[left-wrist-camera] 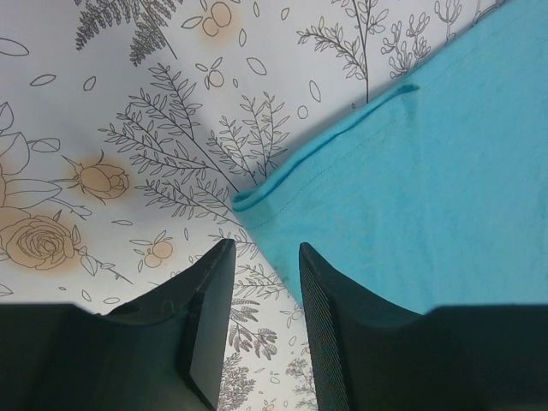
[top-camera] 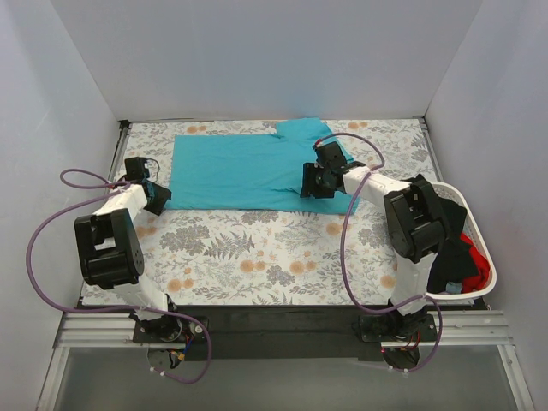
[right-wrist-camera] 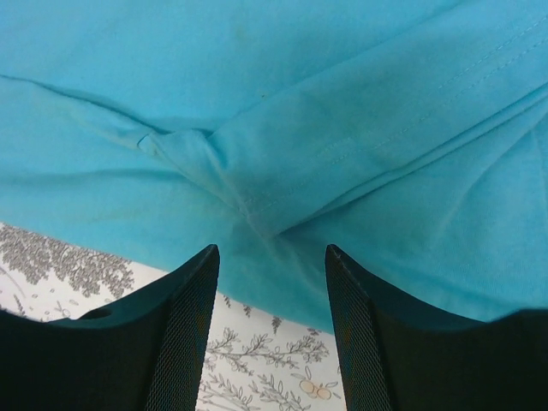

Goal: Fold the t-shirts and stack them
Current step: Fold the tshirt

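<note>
A teal t-shirt (top-camera: 244,171) lies spread on the floral cloth at the back of the table. My left gripper (top-camera: 152,193) is open and empty at the shirt's near left corner; in the left wrist view the hemmed corner (left-wrist-camera: 257,199) lies just ahead of the fingers. My right gripper (top-camera: 310,181) is open and empty over the shirt's near right part; the right wrist view shows a folded sleeve seam (right-wrist-camera: 257,210) between and ahead of the fingers. Black and red shirts (top-camera: 462,261) lie bunched in the white basket at the right.
The white plastic basket (top-camera: 474,216) stands at the table's right edge beside the right arm. The grey floral cloth (top-camera: 257,257) covers the table. White walls close in the left, back and right sides.
</note>
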Controlling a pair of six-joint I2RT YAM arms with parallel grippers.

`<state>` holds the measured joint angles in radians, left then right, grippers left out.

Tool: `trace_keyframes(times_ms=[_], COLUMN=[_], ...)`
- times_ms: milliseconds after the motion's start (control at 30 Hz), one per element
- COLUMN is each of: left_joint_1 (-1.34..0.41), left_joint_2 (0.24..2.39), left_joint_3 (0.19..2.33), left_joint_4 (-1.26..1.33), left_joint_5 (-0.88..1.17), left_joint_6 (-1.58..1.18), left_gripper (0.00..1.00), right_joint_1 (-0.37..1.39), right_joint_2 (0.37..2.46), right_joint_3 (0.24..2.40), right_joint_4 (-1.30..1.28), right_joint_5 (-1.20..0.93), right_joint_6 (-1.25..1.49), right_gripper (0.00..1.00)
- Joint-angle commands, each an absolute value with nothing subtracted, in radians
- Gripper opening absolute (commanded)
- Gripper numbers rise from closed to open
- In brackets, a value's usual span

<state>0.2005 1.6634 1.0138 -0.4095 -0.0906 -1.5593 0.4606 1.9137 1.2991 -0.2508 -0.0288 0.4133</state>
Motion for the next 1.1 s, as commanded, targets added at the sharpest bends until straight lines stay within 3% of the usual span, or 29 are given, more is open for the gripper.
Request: trace_keyframes(times_ms=[0,400,1067], left_joint_1=[0.198,0.198,0.198], left_joint_2=[1.598,1.592,1.612], left_joint_3=[1.023,1.034,1.042], left_joint_4=[-0.41,-0.41,-0.405], left_joint_5=[-0.101,-0.083,-0.034], left_joint_6=[-1.542,-1.528,-1.52], left_gripper=[0.34,0.33,0.31], right_joint_1=[0.456,0.456,0.457], right_joint_2=[1.951,2.058,2.252], right_joint_3=[1.336,1.521,1.833], right_joint_4=[-0.199,-0.204,-0.213], right_joint_5=[-0.005,-0.005,-0.138], right_joint_6=[0.433,0.417,0.336], right_gripper=[0.59,0.49,0.48])
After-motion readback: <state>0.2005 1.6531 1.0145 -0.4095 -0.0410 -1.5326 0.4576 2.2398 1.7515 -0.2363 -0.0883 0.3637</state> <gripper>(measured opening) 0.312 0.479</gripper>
